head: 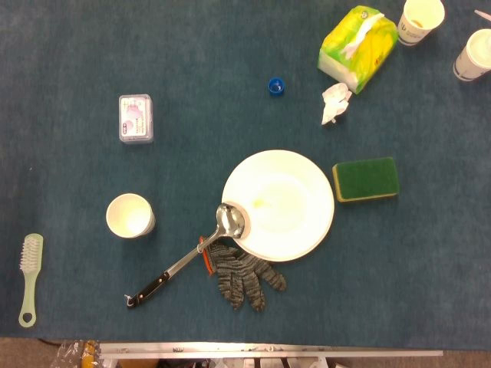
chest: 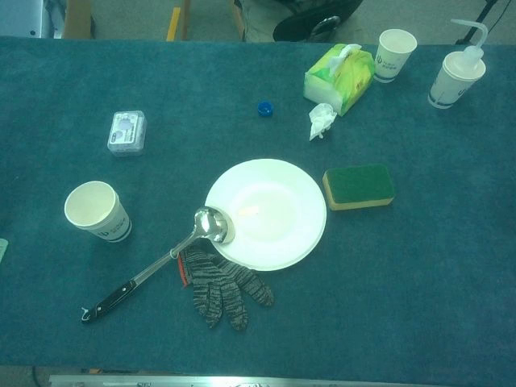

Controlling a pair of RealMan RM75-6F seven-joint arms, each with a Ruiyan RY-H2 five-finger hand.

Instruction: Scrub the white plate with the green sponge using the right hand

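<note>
A round white plate [head: 288, 184] [chest: 278, 185] lies near the middle of the blue cloth, with a small yellowish smear at its centre. Just to its right lies the green sponge [head: 366, 179] [chest: 358, 185], green face up over a yellow base, a narrow gap apart from the plate rim. A metal ladle [head: 190, 257] [chest: 165, 262] rests its bowl on the plate's lower left rim, black handle pointing toward the front left. Neither hand shows in either view.
A grey knit glove [head: 242, 274] lies below the plate. A paper cup [head: 130, 215] stands left, with a small plastic box [head: 136, 118] behind it and a brush [head: 29, 277] far left. Tissue pack [head: 357, 46], crumpled tissue [head: 335, 103], blue cap [head: 276, 86] and two cups [head: 421, 21] sit at the back right.
</note>
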